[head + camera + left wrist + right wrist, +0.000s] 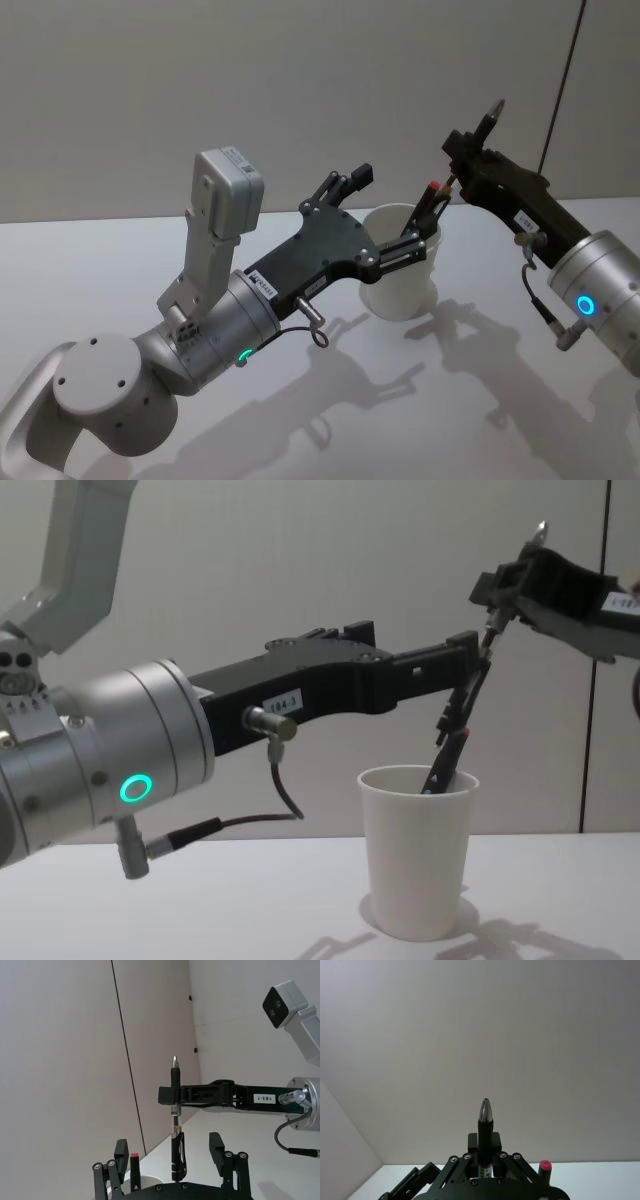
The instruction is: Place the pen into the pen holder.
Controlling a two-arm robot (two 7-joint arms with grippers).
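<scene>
A black pen [466,708] with a silver tip pointing up hangs tilted, its lower end above the rim of the pen holder [416,855], a white paper cup on the table. My right gripper [470,152] comes in from the right and is shut on the pen's upper part [485,1112]. My left gripper [169,1149] reaches over the cup [398,285] from the left. It is open, and its fingers [216,1144] stand apart on either side of the pen [175,1146] without touching it.
A second, red-capped pen [432,187] leans in the cup below the black one and also appears as a red cap [134,1156]. The white table [470,400] spreads around the cup. A pale wall stands behind.
</scene>
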